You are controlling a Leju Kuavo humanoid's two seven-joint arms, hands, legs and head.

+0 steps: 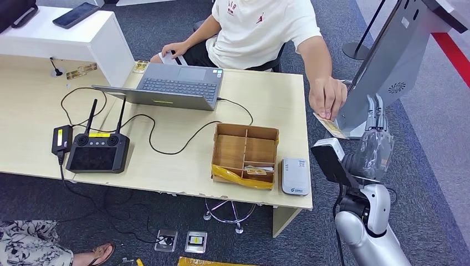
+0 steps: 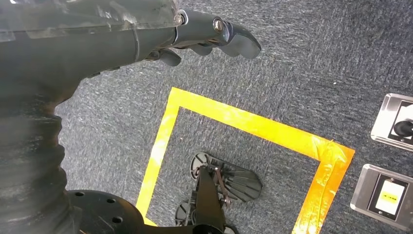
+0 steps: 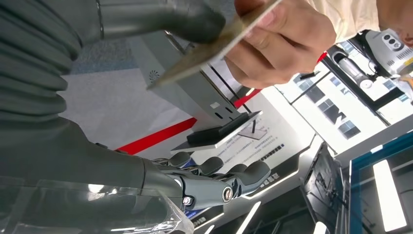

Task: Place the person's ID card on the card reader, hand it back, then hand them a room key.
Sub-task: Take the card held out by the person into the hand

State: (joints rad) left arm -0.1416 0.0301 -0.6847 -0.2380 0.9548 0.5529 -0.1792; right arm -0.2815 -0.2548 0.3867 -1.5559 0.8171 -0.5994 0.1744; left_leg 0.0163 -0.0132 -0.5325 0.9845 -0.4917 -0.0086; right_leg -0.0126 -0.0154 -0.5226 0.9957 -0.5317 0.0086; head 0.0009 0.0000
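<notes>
Off the surface's (image 1: 277, 105) right edge, the person's hand (image 1: 328, 97) pinches the ID card (image 1: 330, 126) just beside my right robot hand (image 1: 376, 136), which is raised, fingers apart, grasping nothing. Card: thin, flat, yellowish, printed face. Right wrist view shows it edge-on (image 3: 214, 48), close to my thumb (image 3: 160, 19); contact unclear. Head view adds the card reader (image 1: 295, 176), a white slab by the cardboard box (image 1: 245, 155). Left robot hand (image 2: 214, 36) hangs over grey carpet, fingers extended, empty.
</notes>
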